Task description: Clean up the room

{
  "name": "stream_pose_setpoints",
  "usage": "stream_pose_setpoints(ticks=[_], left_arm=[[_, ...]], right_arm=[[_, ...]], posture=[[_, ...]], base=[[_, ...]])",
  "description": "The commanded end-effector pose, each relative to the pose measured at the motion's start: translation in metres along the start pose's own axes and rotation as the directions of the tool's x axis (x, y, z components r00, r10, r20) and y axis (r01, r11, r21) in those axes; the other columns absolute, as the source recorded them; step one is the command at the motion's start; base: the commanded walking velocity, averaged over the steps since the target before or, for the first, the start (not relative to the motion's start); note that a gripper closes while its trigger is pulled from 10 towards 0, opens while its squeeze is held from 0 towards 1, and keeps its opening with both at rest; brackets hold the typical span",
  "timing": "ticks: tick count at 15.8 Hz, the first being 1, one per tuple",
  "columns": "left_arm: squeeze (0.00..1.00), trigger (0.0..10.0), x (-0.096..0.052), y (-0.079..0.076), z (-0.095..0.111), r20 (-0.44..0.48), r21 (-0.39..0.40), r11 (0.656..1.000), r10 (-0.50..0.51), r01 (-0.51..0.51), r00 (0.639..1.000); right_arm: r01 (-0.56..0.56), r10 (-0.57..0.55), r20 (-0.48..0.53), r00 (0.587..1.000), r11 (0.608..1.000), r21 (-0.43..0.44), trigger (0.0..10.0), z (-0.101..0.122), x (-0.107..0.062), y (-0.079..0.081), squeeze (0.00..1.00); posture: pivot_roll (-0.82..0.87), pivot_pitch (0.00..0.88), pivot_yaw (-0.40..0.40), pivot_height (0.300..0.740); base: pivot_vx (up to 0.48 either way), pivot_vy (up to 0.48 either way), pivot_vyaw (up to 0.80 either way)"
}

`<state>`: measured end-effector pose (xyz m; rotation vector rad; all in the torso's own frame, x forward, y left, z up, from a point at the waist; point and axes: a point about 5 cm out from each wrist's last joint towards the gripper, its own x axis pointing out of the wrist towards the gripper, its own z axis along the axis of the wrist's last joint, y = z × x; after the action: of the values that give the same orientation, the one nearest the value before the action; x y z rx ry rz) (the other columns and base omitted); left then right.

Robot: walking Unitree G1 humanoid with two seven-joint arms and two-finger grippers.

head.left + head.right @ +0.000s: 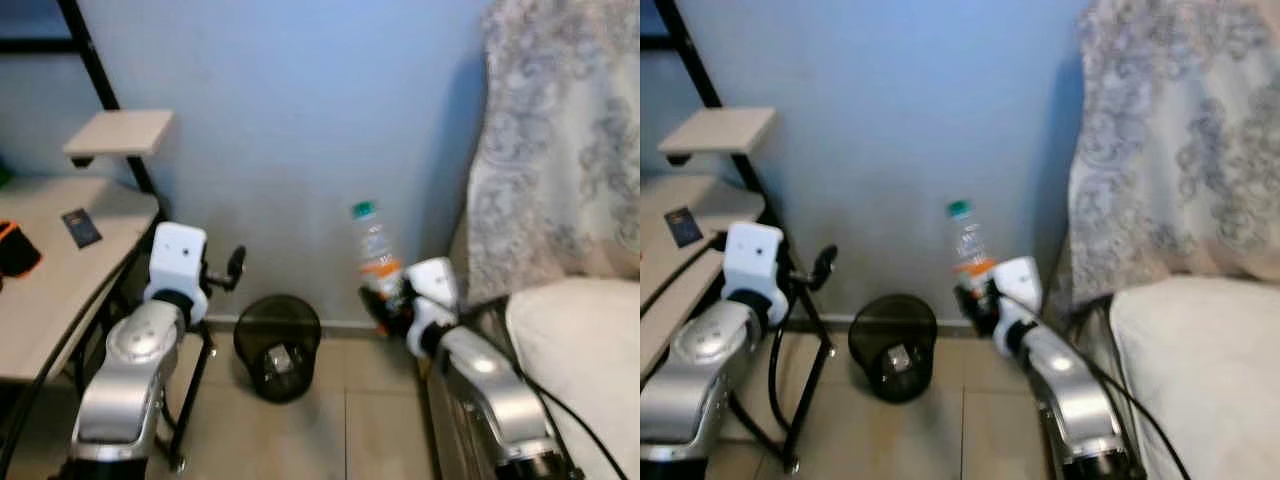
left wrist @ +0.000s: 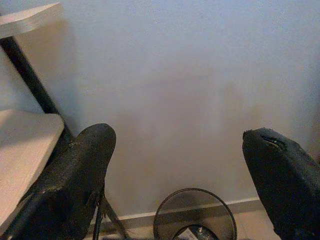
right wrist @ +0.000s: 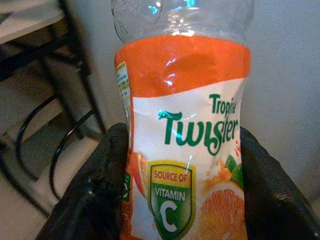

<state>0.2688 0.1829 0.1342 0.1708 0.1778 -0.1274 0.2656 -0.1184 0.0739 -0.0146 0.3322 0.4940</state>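
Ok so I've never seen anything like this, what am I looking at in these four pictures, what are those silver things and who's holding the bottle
The silver things are the two arms of a humanoid robot; each ends in a gripper with two black fingers. The two wide pictures come from a stereo camera on its head, looking down at the room. The other two come from cameras on its wrists, looking along the fingers.

The right gripper is shut on a clear plastic bottle with a green cap and an orange label, held upright near the blue wall. The right wrist view shows that label close up. The left gripper is open and holds nothing.

On the tiled floor between the arms stands a black mesh wastebasket with some rubbish in it. To the robot's left is a wooden desk, to its right a bed.
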Motion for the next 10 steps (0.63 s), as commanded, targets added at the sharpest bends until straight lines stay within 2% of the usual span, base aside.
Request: stream_pose_setpoints(ticks=[1, 2, 4, 10], left_arm=[[0.00, 10.0, -0.0010, -0.0006, 0.0025, 0.009, 0.010, 1.000, -0.004, 0.004, 1.000], [0.00, 10.0, -0.0012, -0.0010, 0.0020, 0.007, 0.011, 1.000, -0.007, 0.007, 1.000], [0.00, 10.0, -0.0015, -0.0012, 0.0014, 0.005, 0.012, 1.000, -0.011, 0.011, 1.000], [0.00, 10.0, -0.0012, -0.0024, 0.0007, 0.001, 0.014, 1.000, -0.026, 0.026, 1.000]], right_arm=[[0.005, -0.005, 0.007, 1.000, 1.000, -0.025, 10.0, 0.0022, -0.0010, -0.0032, 0.00], [0.009, -0.009, 0.008, 1.000, 1.000, -0.021, 10.0, 0.0020, -0.0011, -0.0029, 0.00], [0.035, -0.036, 0.012, 0.999, 0.999, 0.021, 10.0, 0.0013, -0.0008, -0.0045, 0.00], [0.052, -0.051, -0.006, 0.999, 0.998, 0.032, 10.0, -0.0018, -0.0004, -0.0075, 0.00]], posture=[[-0.02, 0.000, 0.047, 0.740], [-0.02, 0.000, 0.046, 0.740], [-0.02, 0.000, 0.046, 0.740], [-0.02, 0.000, 0.045, 0.740]], base=[[0.281, 0.000, 0.80], [0.285, 0.000, 0.80], [0.285, 0.000, 0.00], [0.287, 0.000, 0.00]])
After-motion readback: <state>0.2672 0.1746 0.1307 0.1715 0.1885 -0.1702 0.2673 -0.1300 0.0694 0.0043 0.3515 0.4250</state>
